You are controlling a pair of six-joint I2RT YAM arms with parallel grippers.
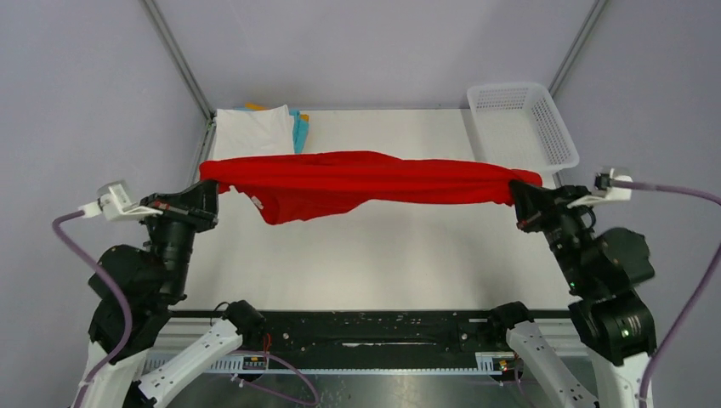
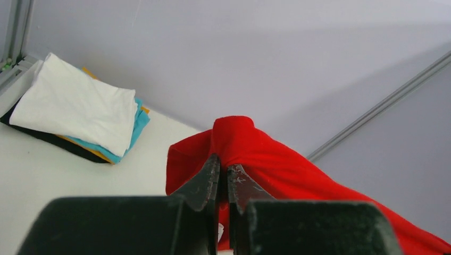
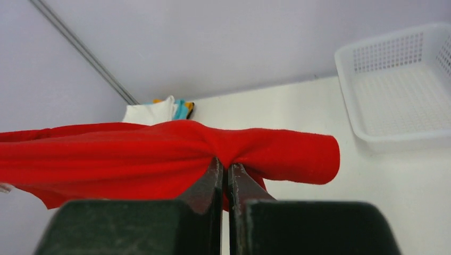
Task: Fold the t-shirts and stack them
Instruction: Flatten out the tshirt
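Observation:
The red t-shirt (image 1: 357, 181) hangs stretched between both grippers above the white table. My left gripper (image 1: 207, 180) is shut on its left end; the left wrist view shows the jaws pinching the red cloth (image 2: 250, 149). My right gripper (image 1: 520, 194) is shut on its right end, with red cloth (image 3: 159, 154) bunched at the jaws in the right wrist view. A loose part sags in the middle-left. A stack of folded shirts (image 1: 255, 132), white on top over cyan, orange and dark, lies at the back left; it also shows in the left wrist view (image 2: 74, 106).
A white mesh basket (image 1: 520, 123) stands at the back right, also in the right wrist view (image 3: 399, 90). Grey walls with metal frame posts close in the table on three sides.

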